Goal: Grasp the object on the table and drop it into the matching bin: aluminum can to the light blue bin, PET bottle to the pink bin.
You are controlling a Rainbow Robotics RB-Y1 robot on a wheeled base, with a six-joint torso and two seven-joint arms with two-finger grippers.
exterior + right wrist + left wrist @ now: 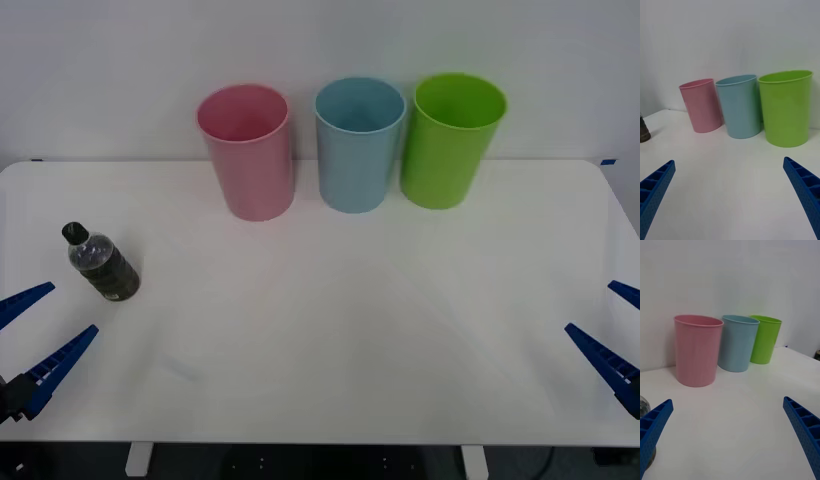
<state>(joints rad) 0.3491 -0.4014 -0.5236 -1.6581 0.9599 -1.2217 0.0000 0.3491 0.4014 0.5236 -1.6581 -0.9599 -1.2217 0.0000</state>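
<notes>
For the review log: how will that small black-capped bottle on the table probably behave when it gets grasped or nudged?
The PET bottle stands upright and is narrow, so a sideways nudge would probably tip it, after which its round body could roll. Its dark label wraps most of it and it looks empty, so it is likely light for its size. Smooth clear plastic may slip. The open left pincer is nearest it.

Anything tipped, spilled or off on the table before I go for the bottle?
Nothing stands out. The PET bottle stands capped near the left claw; no spill shows. The pink bin, light blue bin and green bin stand upright.
</notes>
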